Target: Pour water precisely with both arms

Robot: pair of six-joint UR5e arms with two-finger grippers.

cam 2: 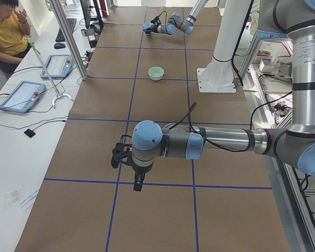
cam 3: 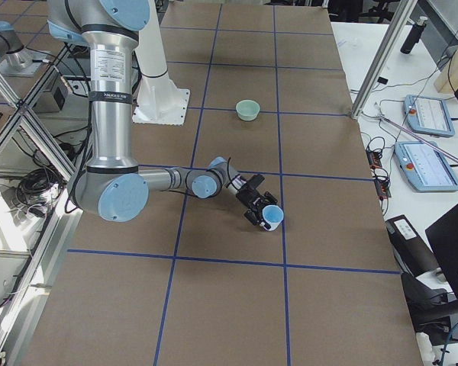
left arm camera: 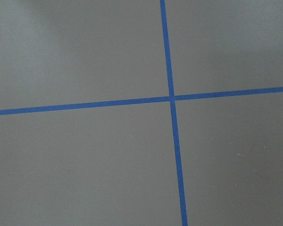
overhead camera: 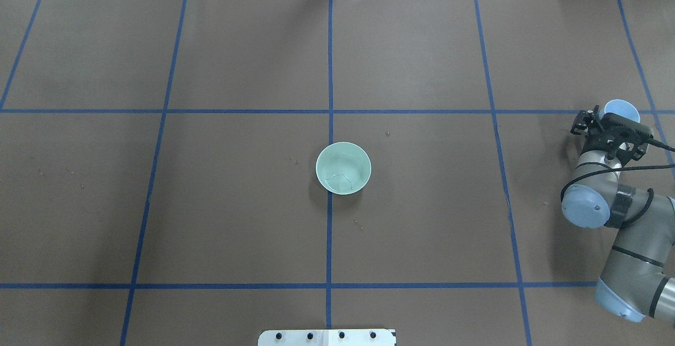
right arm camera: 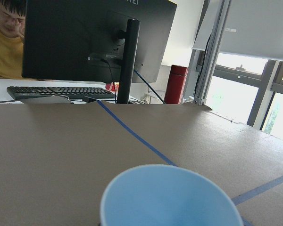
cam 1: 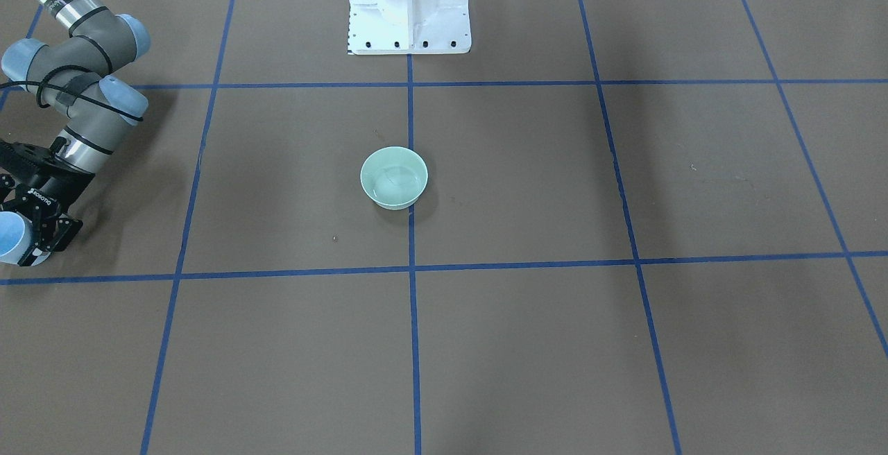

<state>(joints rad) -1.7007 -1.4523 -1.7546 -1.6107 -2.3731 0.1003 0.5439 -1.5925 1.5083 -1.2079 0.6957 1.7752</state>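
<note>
A pale green bowl (cam 1: pixel 395 200) stands near the table's middle, also in the overhead view (overhead camera: pixel 360 157). Water (cam 1: pixel 390 179) shows in it as a faint clear ripple (overhead camera: pixel 339 179). My right gripper (overhead camera: pixel 611 120) is at the table's right side, opening around a light blue cup (overhead camera: pixel 623 107) that stands upright, low over the table (cam 3: pixel 273 216). The cup's rim fills the bottom of the right wrist view (right arm camera: pixel 170 197). My left gripper (cam 2: pixel 138 181) shows only in the exterior left view, pointing down above the table; I cannot tell whether it is open or shut.
The white bolted pedestal (cam 1: pixel 409 11) stands at the robot's edge behind the bowl. Blue tape lines (left arm camera: pixel 171 98) divide the brown table cover into squares. A seated person (cam 2: pixel 8 31), tablets and a monitor (right arm camera: pixel 94 42) are past the far edge.
</note>
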